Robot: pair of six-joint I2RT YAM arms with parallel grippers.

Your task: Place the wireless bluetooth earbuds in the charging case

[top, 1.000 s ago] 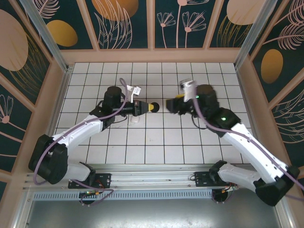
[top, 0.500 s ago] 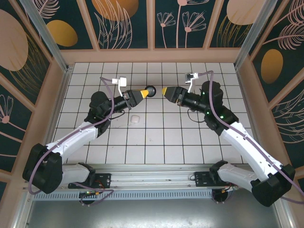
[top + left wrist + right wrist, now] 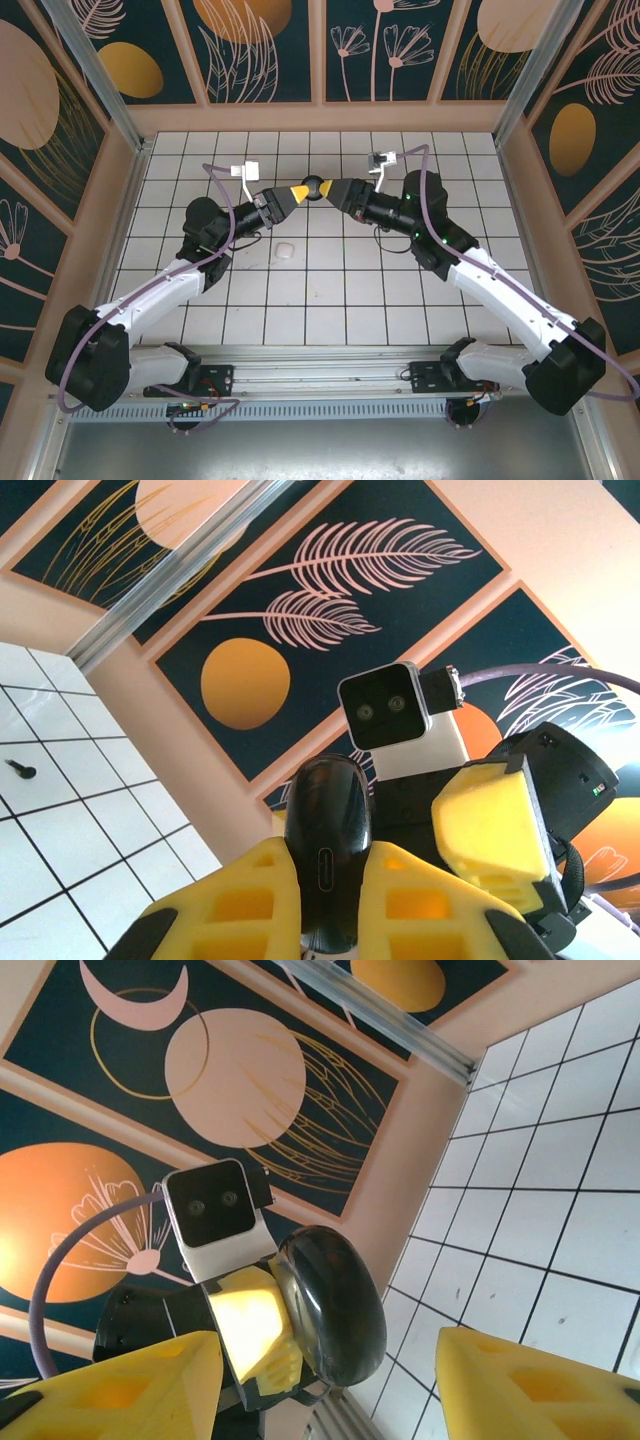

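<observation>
My left gripper [image 3: 304, 191] is lifted above the back of the table and shut on the charging case [image 3: 316, 187], a glossy black rounded shell. In the left wrist view the charging case [image 3: 330, 840] stands clamped between my yellow fingers [image 3: 225, 900], port side toward the camera. My right gripper [image 3: 338, 192] faces it nose to nose. In the right wrist view the case [image 3: 335, 1305] sits between my spread right fingers [image 3: 130, 1380], with a gap on each side. One tiny black earbud [image 3: 20, 770] lies on a tile. A small white piece [image 3: 286, 250] lies below the left arm.
The white gridded table [image 3: 330, 300] is walled in by patterned panels [image 3: 320, 50] at the back and on both sides. Both arms reach diagonally toward the back centre. The left wrist camera [image 3: 215, 1215] and the right wrist camera [image 3: 392, 708] face each other.
Both grippers have risen and swung toward the back centre until they meet tip to tip. The left one kept the case. The right jaws have narrowed a little around it.
</observation>
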